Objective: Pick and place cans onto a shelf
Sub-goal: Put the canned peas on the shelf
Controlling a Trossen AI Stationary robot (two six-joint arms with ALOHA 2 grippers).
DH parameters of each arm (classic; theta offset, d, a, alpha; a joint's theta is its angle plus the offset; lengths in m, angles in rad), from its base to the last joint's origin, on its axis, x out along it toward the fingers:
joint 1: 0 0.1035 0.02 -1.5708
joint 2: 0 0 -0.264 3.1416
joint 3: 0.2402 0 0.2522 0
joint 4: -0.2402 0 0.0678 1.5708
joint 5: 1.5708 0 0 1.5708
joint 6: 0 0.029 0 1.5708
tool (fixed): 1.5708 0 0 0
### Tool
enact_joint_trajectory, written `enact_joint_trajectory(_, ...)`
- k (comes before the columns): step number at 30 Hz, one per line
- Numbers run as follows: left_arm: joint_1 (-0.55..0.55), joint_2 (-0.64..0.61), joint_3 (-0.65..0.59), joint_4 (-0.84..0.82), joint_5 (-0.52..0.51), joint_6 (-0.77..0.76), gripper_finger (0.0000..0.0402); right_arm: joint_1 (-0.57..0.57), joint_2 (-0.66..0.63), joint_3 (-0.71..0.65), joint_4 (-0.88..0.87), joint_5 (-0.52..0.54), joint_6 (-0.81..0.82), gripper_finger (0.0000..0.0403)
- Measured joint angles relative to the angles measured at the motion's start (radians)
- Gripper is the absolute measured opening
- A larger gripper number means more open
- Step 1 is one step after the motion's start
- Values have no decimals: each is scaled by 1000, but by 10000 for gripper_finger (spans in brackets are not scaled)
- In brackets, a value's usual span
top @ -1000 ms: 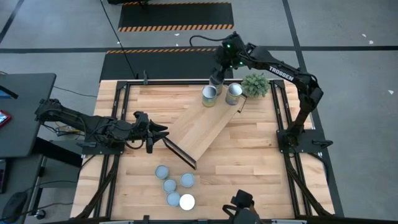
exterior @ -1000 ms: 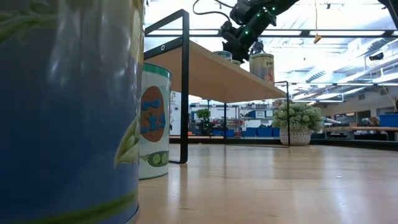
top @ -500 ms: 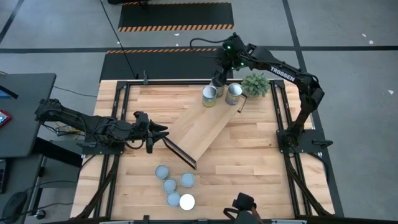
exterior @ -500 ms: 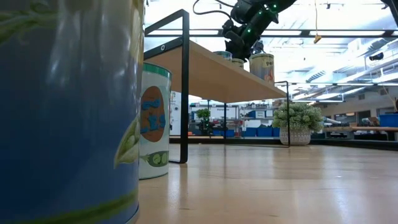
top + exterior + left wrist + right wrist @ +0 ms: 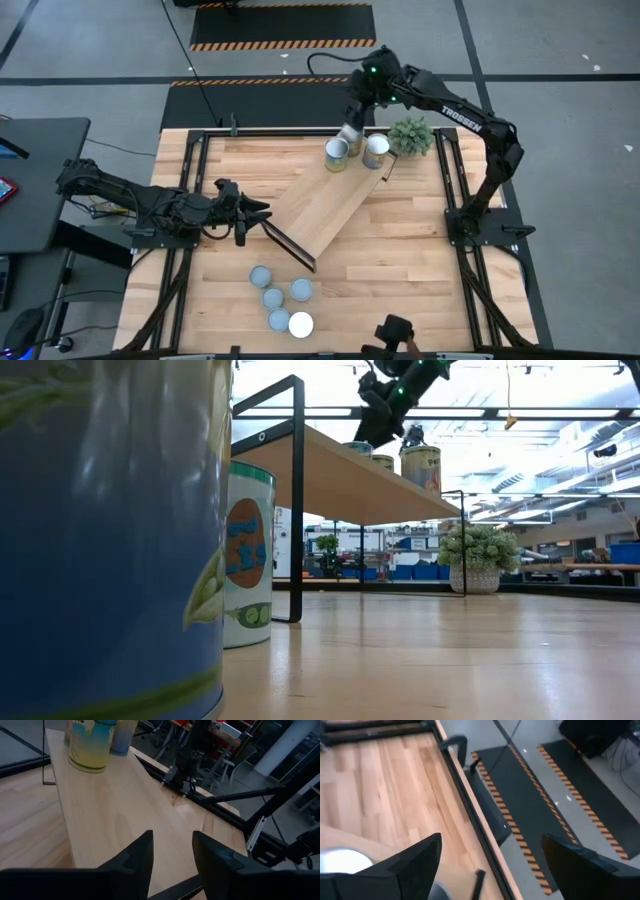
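Observation:
The shelf [image 5: 325, 205] is a light-wood plank lying aslant mid-table. Three cans stand upright on its far end: one [image 5: 361, 448] right under my right gripper, one [image 5: 383, 460] beside it and one [image 5: 421, 468] further along. The high view shows two of them plainly [image 5: 338, 153] [image 5: 376, 150]. My right gripper [image 5: 351, 124] [image 5: 371, 436] hangs open just above them, nothing between its fingers [image 5: 410, 865]. Several more cans [image 5: 279, 300] stand on the table near its front edge. My left gripper [image 5: 252, 212] [image 5: 172, 852] waits by the shelf's near-left end, open by a small gap, holding nothing.
A small potted plant [image 5: 410, 135] stands at the far right, close beside the shelf's far end and the cans. Dark frame rails [image 5: 452, 180] run along the table's left and right sides. Bare wood lies right of the shelf [image 5: 400, 250].
My right gripper has risen off the cans at the shelf's far end, staying open. The can beneath it stays upright on the shelf.

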Motion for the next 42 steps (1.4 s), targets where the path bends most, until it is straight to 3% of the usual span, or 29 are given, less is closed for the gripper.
enact_joint_trajectory(5, -1, 0, 0, 0, 66, 6, 142, 92, 0, 17, 7, -4, 9, 349)
enact_joint_trajectory(13, -2, 0, 25, -12, 293, 10, 142, 263, 0, 17, 8, 131, 6, 349)
enact_joint_trajectory(24, -97, 0, 40, -139, 518, -75, 142, 508, 0, 17, 38, 181, 186, 349)
enact_joint_trajectory(42, -319, 8, 40, -217, 541, -134, 142, 882, 4, -37, 74, 356, 535, 349)
